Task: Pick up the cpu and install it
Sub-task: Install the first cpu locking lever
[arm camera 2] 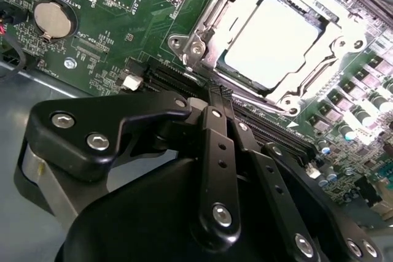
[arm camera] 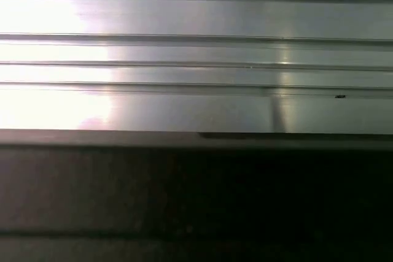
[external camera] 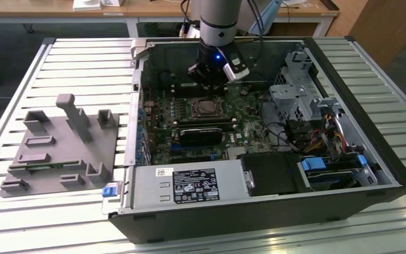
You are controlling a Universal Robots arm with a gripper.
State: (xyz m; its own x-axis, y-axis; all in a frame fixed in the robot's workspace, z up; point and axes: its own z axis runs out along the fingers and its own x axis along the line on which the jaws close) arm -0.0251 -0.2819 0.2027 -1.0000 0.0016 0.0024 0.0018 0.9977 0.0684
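The cpu (external camera: 204, 107), a small square chip with a silvery top, lies flat in the socket on the green motherboard inside the open computer case (external camera: 259, 217). In the second wrist view the cpu (arm camera 2: 273, 41) shines brightly, and the socket's metal frame (arm camera 2: 196, 44) surrounds it. My gripper (external camera: 209, 80) hangs over the board just beyond the socket, toward the case's back wall. Its black fingers (arm camera 2: 216, 105) meet at the tips and hold nothing. The gripper (arm camera 2: 218, 95) is apart from the cpu.
A grey plastic fixture (external camera: 62, 143) with upright posts stands on the slatted table at the exterior view's left. Inside the case are a black rectangular module (external camera: 203, 135), a power supply (external camera: 188, 185), a drive cage (external camera: 295, 95) and cables. A coin battery (arm camera 2: 52, 18) sits on the board.
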